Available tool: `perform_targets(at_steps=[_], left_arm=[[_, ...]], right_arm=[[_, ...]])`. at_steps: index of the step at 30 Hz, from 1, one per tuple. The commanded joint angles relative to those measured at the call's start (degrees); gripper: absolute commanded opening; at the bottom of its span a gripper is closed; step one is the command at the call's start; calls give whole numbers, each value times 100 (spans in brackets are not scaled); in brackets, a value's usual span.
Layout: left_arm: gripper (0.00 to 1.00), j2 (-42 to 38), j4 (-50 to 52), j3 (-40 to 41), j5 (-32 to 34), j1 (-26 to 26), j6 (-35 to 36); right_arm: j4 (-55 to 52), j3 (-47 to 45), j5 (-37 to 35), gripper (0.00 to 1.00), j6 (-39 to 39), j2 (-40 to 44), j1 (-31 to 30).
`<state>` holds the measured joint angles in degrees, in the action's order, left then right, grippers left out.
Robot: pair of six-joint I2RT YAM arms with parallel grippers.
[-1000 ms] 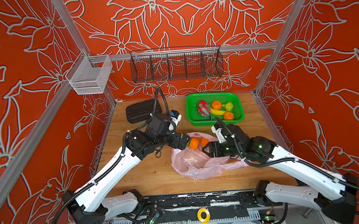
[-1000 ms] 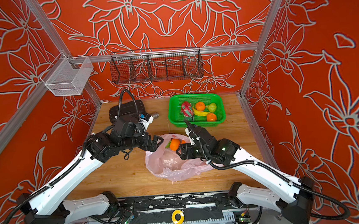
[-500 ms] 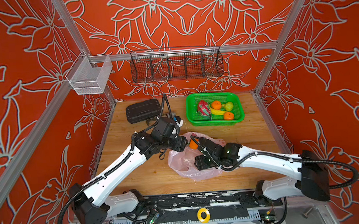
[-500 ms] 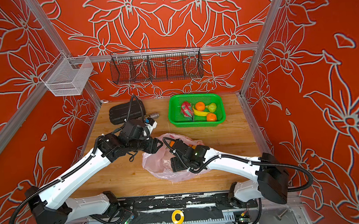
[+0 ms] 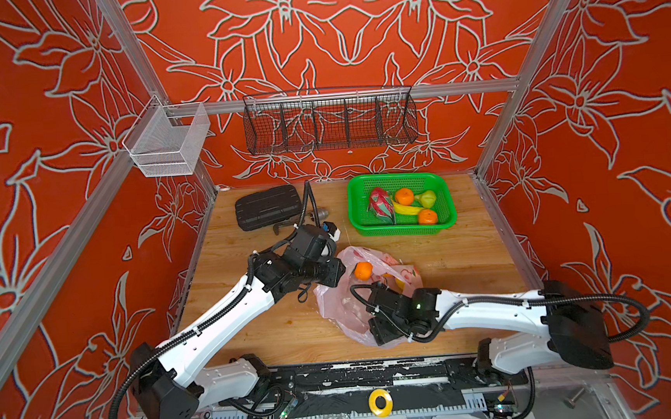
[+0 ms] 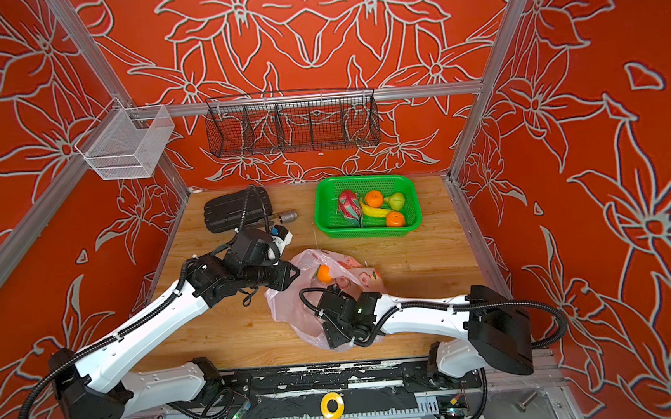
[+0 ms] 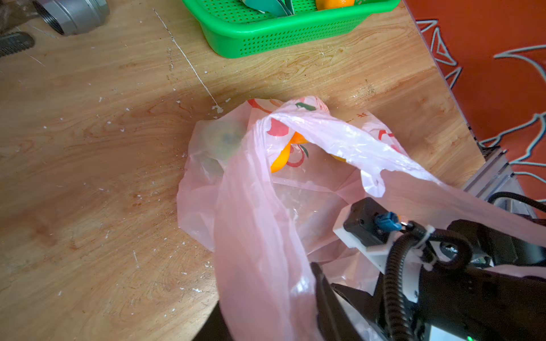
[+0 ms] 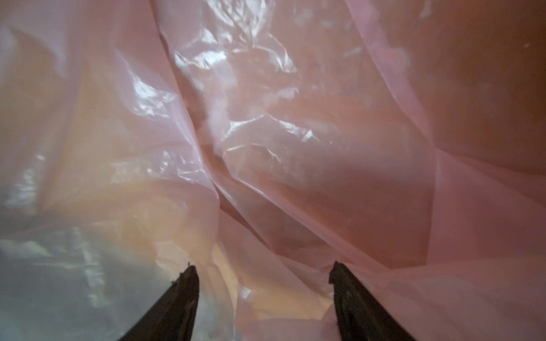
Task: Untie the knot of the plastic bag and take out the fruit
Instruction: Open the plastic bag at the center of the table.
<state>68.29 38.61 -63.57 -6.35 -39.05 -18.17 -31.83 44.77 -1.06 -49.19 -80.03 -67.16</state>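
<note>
The pale pink plastic bag (image 5: 343,311) (image 6: 292,310) lies crumpled mid-table with its mouth gaping. One orange fruit (image 5: 363,271) (image 7: 279,161) shows inside the mouth. The knot is out of view. My left gripper (image 7: 266,289) sits at the bag's left edge (image 5: 332,277), shut on a band of pink plastic that runs between its fingers. Inside the bag at its near side, my right gripper (image 8: 263,265) is open, with only loose pink film (image 8: 295,147) ahead of it. In both top views its fingers show against the bag.
A green basket (image 5: 400,230) (image 7: 280,32) at the back right holds a dragon fruit (image 5: 380,205), two oranges, a banana and a green fruit. A black case (image 5: 267,207) and a metal cylinder (image 7: 71,13) lie at the back left. Wire baskets (image 5: 330,124) hang on the wall.
My right arm dropped low and pushed its gripper into the near side of the bag. My left gripper stayed at the bag's left edge.
</note>
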Motion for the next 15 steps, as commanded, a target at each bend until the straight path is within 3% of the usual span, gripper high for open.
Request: perform_targets(at_steps=[1,7,15], left_arm=[[35,-183,-139,253,-259,12,-220],[32,-446,-413,555,-452,10,-521],[27,-615,-398,460,-533,7,-634]], right_arm=[[-60,-136,-228,75,-247,-205,-107],[-44,92,-409,80,-284,-179,-143],[221,439,-1472,87,-439,565,-74]])
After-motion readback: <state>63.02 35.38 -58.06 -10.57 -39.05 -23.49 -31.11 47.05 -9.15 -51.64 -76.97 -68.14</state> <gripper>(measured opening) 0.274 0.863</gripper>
